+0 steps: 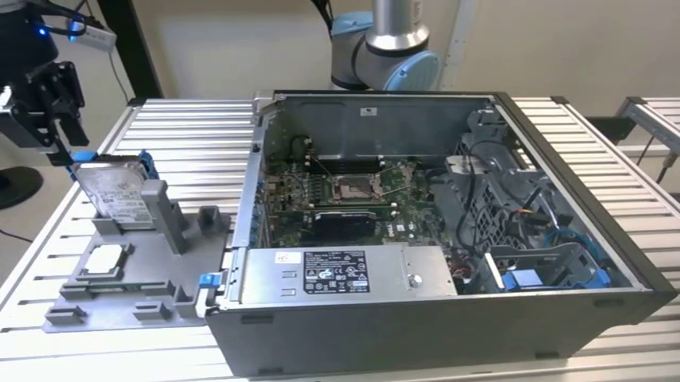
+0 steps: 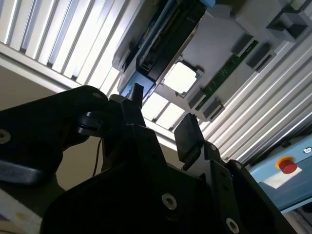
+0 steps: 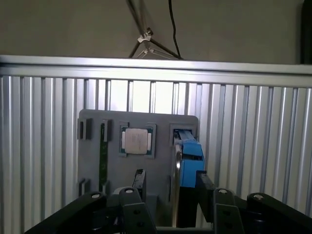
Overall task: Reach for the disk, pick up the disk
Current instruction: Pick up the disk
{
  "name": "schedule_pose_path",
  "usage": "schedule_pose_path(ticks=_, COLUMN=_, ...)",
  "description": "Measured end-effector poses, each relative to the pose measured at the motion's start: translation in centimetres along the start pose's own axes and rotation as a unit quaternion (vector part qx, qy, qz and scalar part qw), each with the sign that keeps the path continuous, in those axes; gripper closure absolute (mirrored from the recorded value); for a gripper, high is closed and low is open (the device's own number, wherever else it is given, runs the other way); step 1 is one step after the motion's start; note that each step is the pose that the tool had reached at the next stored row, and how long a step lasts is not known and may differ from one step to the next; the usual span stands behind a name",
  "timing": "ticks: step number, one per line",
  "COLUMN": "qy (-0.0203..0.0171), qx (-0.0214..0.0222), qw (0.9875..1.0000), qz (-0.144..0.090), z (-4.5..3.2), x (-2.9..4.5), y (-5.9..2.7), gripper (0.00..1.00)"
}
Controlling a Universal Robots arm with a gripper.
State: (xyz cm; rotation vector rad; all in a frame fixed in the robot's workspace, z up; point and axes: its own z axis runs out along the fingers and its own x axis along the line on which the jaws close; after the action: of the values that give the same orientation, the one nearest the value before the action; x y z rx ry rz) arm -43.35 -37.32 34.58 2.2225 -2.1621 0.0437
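Observation:
The disk (image 1: 115, 193) stands on edge in a slot of the grey holder (image 1: 138, 278), silver face and white label showing, with its blue bracket (image 1: 146, 165) along the side. My black gripper (image 1: 60, 150) hangs just above the disk's top corner, toward the exterior view's left, and does not touch it. In the first wrist view the disk (image 3: 176, 168) appears edge-on with the blue bracket (image 3: 191, 158) beside it. There the gripper (image 3: 170, 181) is open, one finger on either side of the disk's line. In the second wrist view the open gripper (image 2: 163, 117) points toward the disk (image 2: 163, 36).
A white-topped square chip (image 1: 103, 259) and a green memory stick (image 3: 103, 156) also sit in the holder. An open computer case (image 1: 447, 239) fills the slatted metal table's (image 1: 191, 127) middle and right. The arm's base (image 1: 388, 56) stands behind it. A red button (image 2: 287, 165) shows off-table.

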Motion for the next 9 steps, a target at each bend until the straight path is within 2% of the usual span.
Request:
schedule_pose_path(ticks=4, qy=-0.0057, qx=0.0005, qw=1.0, qz=0.0, z=0.51, x=-0.08, y=-0.01, gripper=0.0)
schedule_pose_path(ticks=9, qy=-0.0187, qx=0.0016, qw=0.9998, qz=0.001, z=0.97, x=-0.11, y=-0.13, gripper=0.0)
